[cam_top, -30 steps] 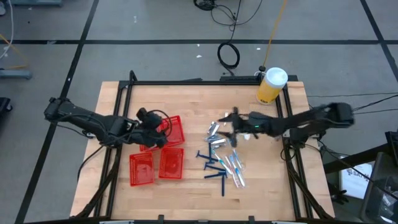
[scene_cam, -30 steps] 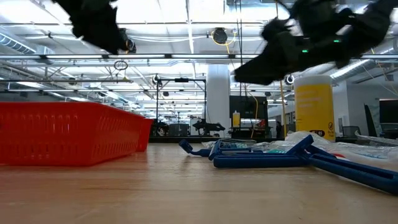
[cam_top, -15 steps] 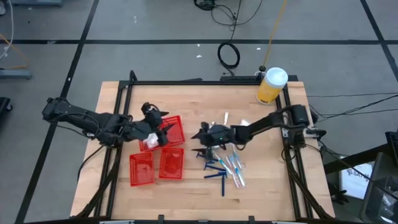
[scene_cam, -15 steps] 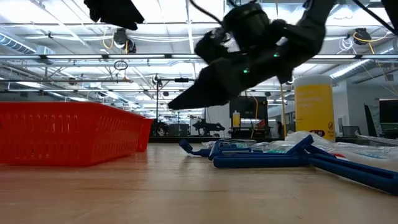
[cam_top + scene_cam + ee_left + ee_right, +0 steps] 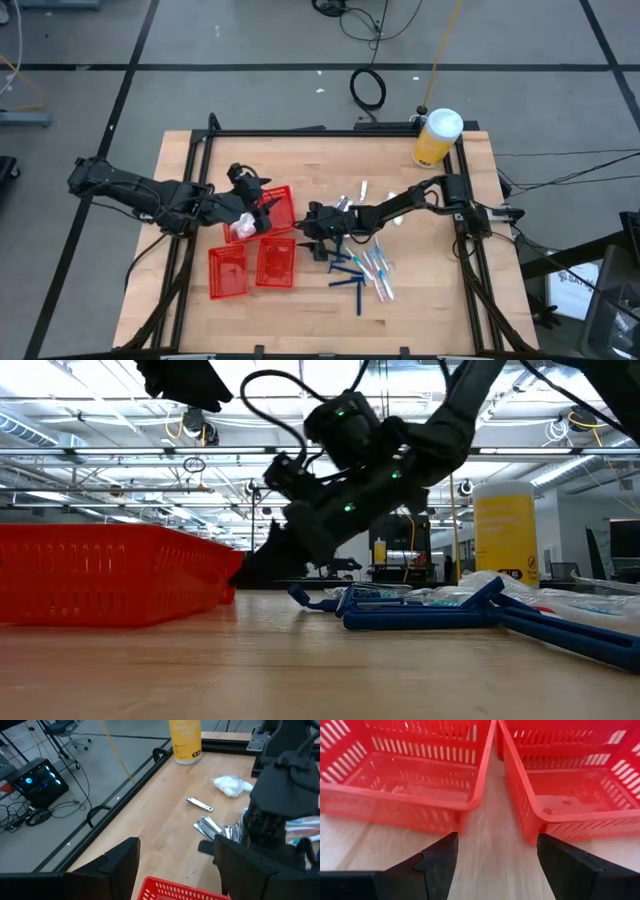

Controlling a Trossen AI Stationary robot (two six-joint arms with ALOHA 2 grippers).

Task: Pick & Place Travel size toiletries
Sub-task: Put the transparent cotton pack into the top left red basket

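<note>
- On wooden table (image 5: 400, 290), things sit in 2 zones: 3 red mesh baskets (image 5: 272, 211) on the left-arm side, loose toiletries on the right-arm side. Likely so each arm covers its own half.
- Baskets: 1 nearer the far edge, 2 side by side nearer the front, probably 1 per item type. White packets show in the far one.
- Yellow jar (image 5: 437, 137) w/ white lid stands at far right corner, well apart from the work.
- Right gripper (image 5: 495, 855) is stretched across, low to the table, facing the gap btw 2 baskets. Fingers spread apart, nothing btw them.
- Left gripper (image 5: 243, 215) hangs over the far basket, fingers apart & empty, probably placed for a drop there.
- Toiletries pile (image 5: 358, 262) lies near the right gripper's arm: about 4 dark blue razors (image 5: 420, 618), a few clear-wrapped toothbrushes (image 5: 378, 268), 3–4 silver nail clippers (image 5: 207, 826), 1 white packet clump (image 5: 232, 785). Exact counts hard to tell where they overlap.
</note>
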